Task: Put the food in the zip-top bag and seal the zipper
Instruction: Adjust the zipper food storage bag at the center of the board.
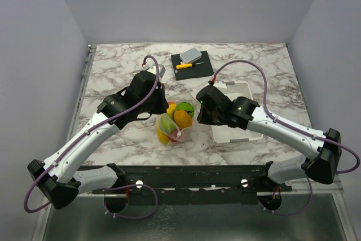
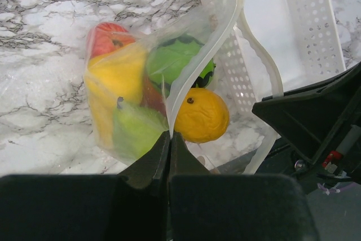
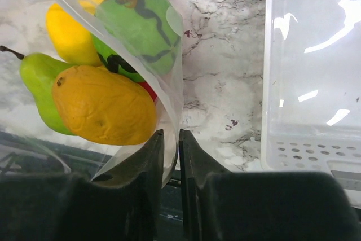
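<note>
holding the zip-top bag between both grippers, just beside the white basket, food bulging inside. clamped on one rim with the left gripper, fingers together. straddling the other rim with the right gripper, fingers nearly together; cannot tell if gripping. could squeeze out the orange fruit (perched right at the open mouth) by pulling the rims taut, jam the zipper against it, or slip off the thin film.
</note>
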`<action>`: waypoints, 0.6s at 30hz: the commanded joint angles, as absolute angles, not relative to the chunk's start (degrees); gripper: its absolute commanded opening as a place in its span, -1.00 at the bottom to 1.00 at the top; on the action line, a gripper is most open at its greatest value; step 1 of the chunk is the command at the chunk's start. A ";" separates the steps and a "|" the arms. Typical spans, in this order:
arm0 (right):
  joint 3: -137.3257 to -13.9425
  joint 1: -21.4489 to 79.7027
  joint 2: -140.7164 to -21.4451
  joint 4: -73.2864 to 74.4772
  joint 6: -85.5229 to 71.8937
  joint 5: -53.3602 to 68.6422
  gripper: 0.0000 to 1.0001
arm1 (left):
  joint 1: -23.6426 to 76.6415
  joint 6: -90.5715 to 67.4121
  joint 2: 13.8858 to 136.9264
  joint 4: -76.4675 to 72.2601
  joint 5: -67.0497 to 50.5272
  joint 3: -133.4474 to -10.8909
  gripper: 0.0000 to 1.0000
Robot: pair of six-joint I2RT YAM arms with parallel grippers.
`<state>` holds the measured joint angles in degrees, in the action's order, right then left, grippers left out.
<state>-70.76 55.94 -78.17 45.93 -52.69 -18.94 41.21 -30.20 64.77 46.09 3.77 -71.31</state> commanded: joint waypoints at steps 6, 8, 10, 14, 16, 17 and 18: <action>-75.10 56.43 -76.99 45.40 -51.21 -21.62 -0.98 | 41.20 -28.75 63.27 47.24 4.77 -73.27 -1.00; -76.35 56.43 -76.38 45.33 -49.99 -21.86 -0.99 | 41.20 -28.37 62.92 48.28 6.16 -74.03 -1.00; -77.79 56.43 -75.84 45.54 -48.64 -22.21 -0.99 | 41.21 -28.17 62.53 49.26 7.29 -74.91 -1.00; -81.55 56.43 -75.50 48.61 -45.99 -24.68 -0.99 | 41.20 -27.29 61.59 51.74 10.28 -76.67 -1.00; -83.48 56.43 -75.45 50.70 -44.93 -26.33 -0.99 | 41.18 -26.95 61.15 53.21 12.05 -77.64 -1.00; -84.37 56.43 -75.31 51.39 -44.31 -26.70 -0.99 | 41.22 -26.91 60.97 53.86 12.57 -78.14 -1.00; -85.20 56.43 -75.13 51.98 -43.88 -26.86 -0.99 | 41.21 -26.90 60.73 54.24 12.99 -78.67 -1.00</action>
<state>-81.47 55.94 -77.08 47.97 -47.22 -22.24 41.21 -28.18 62.83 51.22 8.34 -75.16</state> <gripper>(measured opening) 0.014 0.005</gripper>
